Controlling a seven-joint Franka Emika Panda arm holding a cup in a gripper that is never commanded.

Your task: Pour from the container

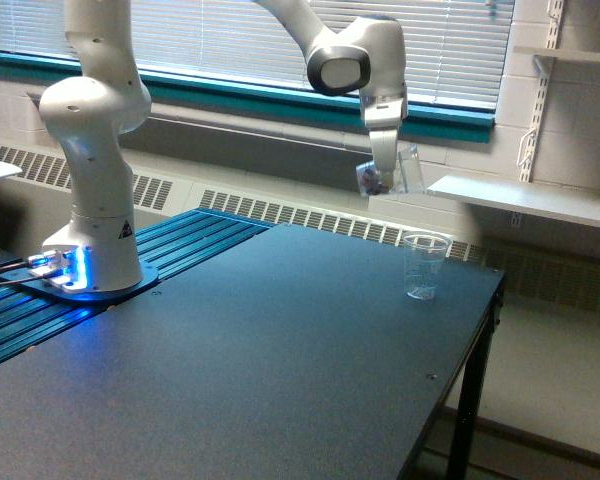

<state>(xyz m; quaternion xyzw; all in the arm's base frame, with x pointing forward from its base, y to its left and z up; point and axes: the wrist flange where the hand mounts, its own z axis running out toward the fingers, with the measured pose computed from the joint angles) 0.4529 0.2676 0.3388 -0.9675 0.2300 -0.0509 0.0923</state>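
The container [402, 170] is a small see-through plastic cup held in the air by my gripper [382, 172], which is shut on it. It hangs nearly on its side, a little up and toward the exterior view's left of a second clear cup [423, 265]. That second cup stands on the dark table [260, 350] near its far right corner. Something dark shows at the held cup's bottom. The fingertips are hard to make out against the cup.
The arm's white base [90, 200] stands on blue rails at the exterior view's left. A white shelf [520, 200] juts from the wall behind the table's right edge. The table's right edge drops off just past the standing cup.
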